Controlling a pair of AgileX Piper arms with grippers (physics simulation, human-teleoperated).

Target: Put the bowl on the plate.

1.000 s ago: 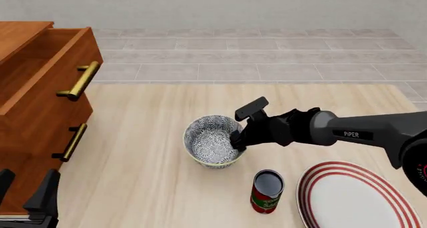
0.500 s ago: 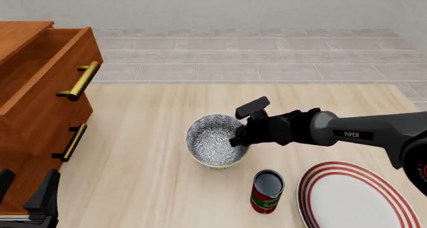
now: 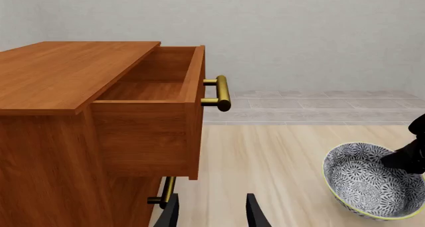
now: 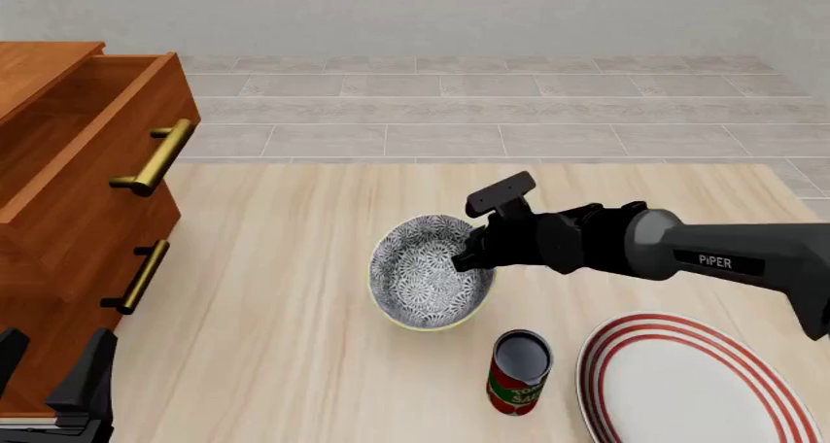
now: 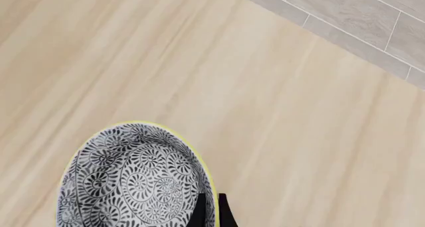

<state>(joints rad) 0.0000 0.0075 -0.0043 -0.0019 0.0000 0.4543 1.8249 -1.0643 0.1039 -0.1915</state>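
The patterned bowl (image 4: 418, 270) hangs just above the table's middle, tipped toward the left, and shows again as bowl (image 3: 369, 183) and bowl (image 5: 130, 181). My right gripper (image 4: 471, 260) is shut on the bowl's right rim; in the right wrist view that gripper (image 5: 210, 215) has one finger inside the wall and one outside. The red-ringed plate (image 4: 681, 390) lies at the near right, apart from the bowl. My left gripper (image 4: 52, 383) stays low at the near left, open and holding nothing, as the left wrist view of it (image 3: 211, 216) also shows.
A red-and-green can (image 4: 520, 370) stands upright between the bowl and the plate, close under the bowl's near edge. A wooden dresser (image 4: 65, 200) with its top drawer (image 3: 156, 95) pulled out and brass handles (image 4: 155, 156) fills the left side.
The right gripper has carried the bowl slightly up and to the right, and the bowl looks larger and more tilted. The left arm has not moved.
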